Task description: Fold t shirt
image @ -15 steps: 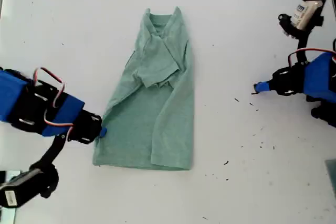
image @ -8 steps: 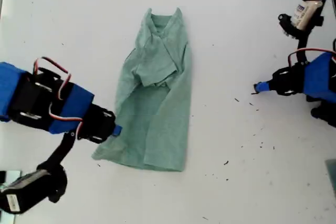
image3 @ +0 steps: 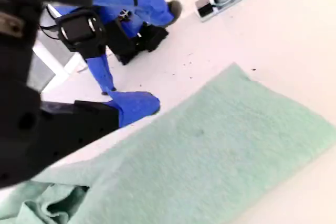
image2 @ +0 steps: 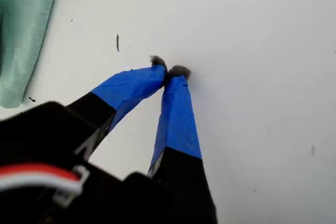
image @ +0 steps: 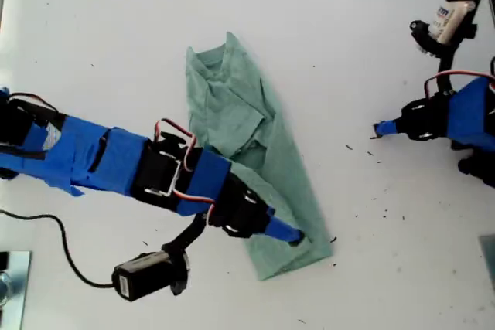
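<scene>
The t shirt (image: 251, 168) lies mid-table (image: 116, 36), running diagonally. The second gripper (image: 294, 237) sits over its lower end (exterior view); the first gripper (image: 379, 129) stands well apart at that view's right.

**No legible text in any view**

The only candidate is a small blue mark on the white wrist camera (image: 451, 18) at the upper right of the exterior view, and it is too blurred to make out as letters or numbers. The first and second wrist views carry no lettering, labels, brand marks or signs that can be read.
</scene>
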Tool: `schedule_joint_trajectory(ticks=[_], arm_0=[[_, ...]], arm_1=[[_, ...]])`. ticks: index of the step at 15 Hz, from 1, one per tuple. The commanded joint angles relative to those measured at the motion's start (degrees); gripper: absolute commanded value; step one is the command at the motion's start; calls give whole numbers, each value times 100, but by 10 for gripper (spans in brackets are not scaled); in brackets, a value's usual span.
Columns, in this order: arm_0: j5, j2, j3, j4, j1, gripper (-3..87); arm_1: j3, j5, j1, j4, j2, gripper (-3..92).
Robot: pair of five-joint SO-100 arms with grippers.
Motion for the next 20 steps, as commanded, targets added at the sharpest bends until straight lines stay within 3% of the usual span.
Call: schedule_joint_trajectory(ticks=[1, 3, 6, 9, 12, 15, 18, 20], arm_0=[[185, 352, -343, -369, -88, 266], [598, 1292, -53, -352, -62, 265], [105, 3243, 1547, 1099, -563, 138], [-712, 6645, 6249, 747, -1301, -1], [-1494, 9237, 9782, 519, -1556, -1], [-2145, 11268, 11751, 448, -1415, -2], [-2171, 10178, 10433, 712, -1327, -2], [-1986, 7646, 7523, 1046, -747, -2]], arm_1=[[220, 62, -44, -26, 53, 25], [220, 53, -26, -26, 53, 25], [220, 53, -35, -26, 53, 25], [220, 26, -26, -26, 53, 25], [220, 35, -35, -26, 53, 25], [220, 62, -44, -26, 53, 25], [-255, 255, -422, -53, 35, 25], [-2206, 536, -1028, 0, -1415, 25]])
